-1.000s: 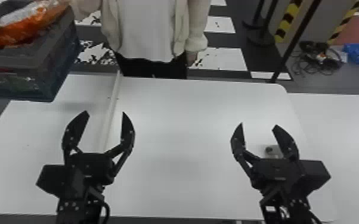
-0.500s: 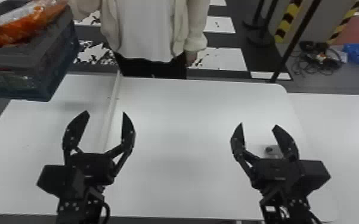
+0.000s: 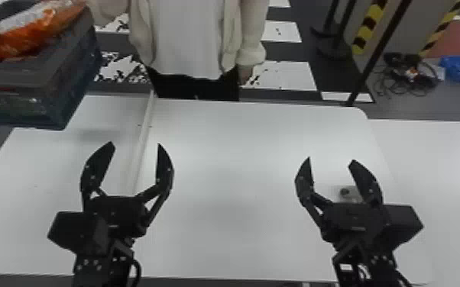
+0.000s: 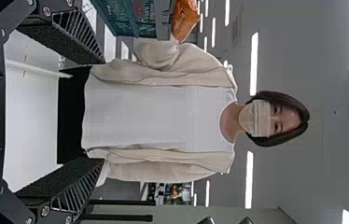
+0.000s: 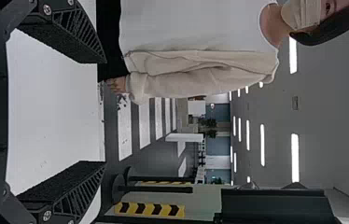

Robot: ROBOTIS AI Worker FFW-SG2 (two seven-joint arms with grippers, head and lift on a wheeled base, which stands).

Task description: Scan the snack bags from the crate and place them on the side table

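Crate [image 3: 21,74] stands at the far left, overlapping the desk's [image 3: 237,145] far left corner in the head view, with an orange snack bag [image 3: 28,36] at its top. The bag's long axis slants from near left to far right. To the right of the crate and nearer, the left gripper [image 3: 135,144] is released, its fingers well apart with nothing between them; it is the closer one, so the coming reach would likely run far and left. Farther right, the right gripper [image 3: 331,159] is also released and empty, with the bag well apart from it.
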